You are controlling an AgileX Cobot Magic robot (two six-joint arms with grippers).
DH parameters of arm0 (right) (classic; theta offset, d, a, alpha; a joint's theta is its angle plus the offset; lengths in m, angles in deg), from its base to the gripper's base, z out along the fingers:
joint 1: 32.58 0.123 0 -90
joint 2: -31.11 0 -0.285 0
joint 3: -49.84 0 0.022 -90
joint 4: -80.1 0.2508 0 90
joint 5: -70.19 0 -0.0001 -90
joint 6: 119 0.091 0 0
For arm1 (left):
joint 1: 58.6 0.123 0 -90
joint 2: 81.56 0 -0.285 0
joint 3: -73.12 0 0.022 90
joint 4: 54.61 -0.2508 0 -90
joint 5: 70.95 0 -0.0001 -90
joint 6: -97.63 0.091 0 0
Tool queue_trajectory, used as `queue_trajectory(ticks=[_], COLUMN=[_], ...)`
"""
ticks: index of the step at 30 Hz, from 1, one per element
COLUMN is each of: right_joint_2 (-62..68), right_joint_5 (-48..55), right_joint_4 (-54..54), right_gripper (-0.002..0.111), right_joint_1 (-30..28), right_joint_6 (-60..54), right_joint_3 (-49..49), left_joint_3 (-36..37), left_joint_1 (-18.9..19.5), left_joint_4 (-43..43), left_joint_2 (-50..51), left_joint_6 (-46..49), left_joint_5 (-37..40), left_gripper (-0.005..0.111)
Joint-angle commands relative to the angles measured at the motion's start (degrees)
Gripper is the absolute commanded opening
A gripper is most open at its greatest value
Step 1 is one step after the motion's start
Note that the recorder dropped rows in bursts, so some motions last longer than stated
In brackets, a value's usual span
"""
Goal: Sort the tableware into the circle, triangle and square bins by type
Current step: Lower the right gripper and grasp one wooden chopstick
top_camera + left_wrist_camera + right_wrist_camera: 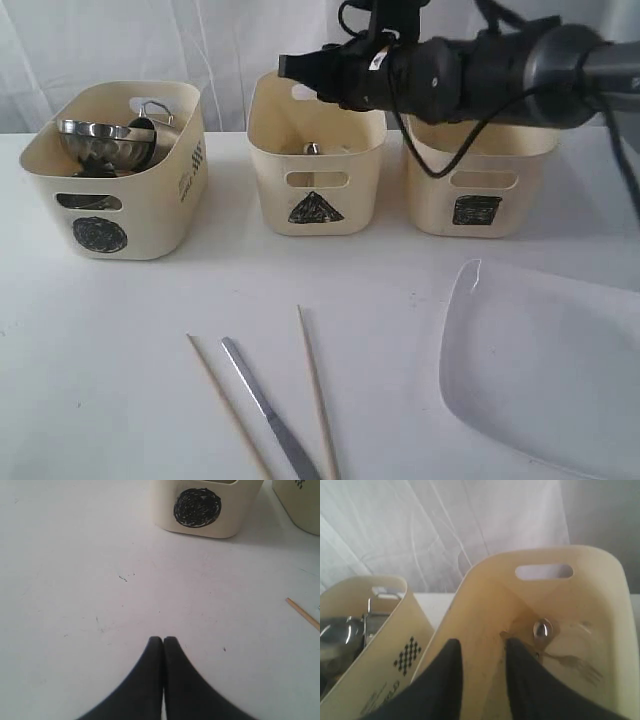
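The tableware not yet binned lay on the near table: a knife point(268, 415) between two wooden chopsticks point(318, 390), and a large white plate point(550, 370) at the near right, partly out of view. A spoon point(543, 629) and fork point(575, 665) lay in the triangle bin point(316, 165), and a steel bowl point(100, 140) sat in the circle bin point(130, 215) on the left.

The right gripper point(482, 647) hung over the triangle bin, jaws apart and empty. Lifting out carelessly, it could have caught the rim and dragged the light tub. The left gripper point(163, 641) was closed on nothing, raised over bare table well short of the circle bin.

The chopsticks looked thin and lay flat, close beside the knife, so a pinch might have slipped or taken both. The plate looked wide and low-rimmed, awkward to grip, and perhaps tight for the square bin point(478, 185).
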Motion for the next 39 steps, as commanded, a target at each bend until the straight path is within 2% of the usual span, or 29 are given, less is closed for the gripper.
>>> queue_trajectory(ticks=[1, 7, 17, 22, 27, 32, 36, 39], right_joint_2=[-4.27, -7.25, -19.5, -25.91, -27.94, -24.36, -18.7, -15.39], right_joint_5=[14.87, 22.45, 36.02, 43.16, 43.9, 44.9, 39.4, 36.31], right_joint_4=[-0.71, -0.61, 2.49, 2.49, 6.14, 12.2, 10.43, 9.44], right_gripper=[0.0, 0.0, 0.0, 0.0, 0.0, 0.0, 0.0, 0.0], right_joint_1=[-0.39, -0.39, 0.14, 2.05, 4.7, 9.94, 14.06, 15.08], right_joint_6=[-2.05, -2.67, -4.72, -4.0, -4.33, -10.93, -8.69, -7.95], right_joint_3=[0.0, 4.79, 21.23, 23.96, 24.66, 24.66, 24.66, 24.66], left_joint_3=[0.11, 0.11, 0.11, 0.11, 0.11, 0.11, 0.11, 0.11], left_joint_1=[0.17, 0.17, 0.17, 0.17, 0.17, 0.17, 0.17, 0.17], left_joint_4=[-0.03, -0.03, -0.03, -0.03, -0.03, -0.03, -0.03, -0.03], left_joint_2=[-0.23, -0.23, -0.23, -0.23, -0.23, -0.23, -0.23, -0.23], left_joint_6=[0.0, 0.0, 0.0, 0.0, 0.0, 0.0, 0.0, 0.0], left_joint_5=[0.26, 0.26, 0.26, 0.26, 0.26, 0.26, 0.26, 0.26], left_gripper=[0.0, 0.0, 0.0, 0.0, 0.0, 0.0, 0.0, 0.0])
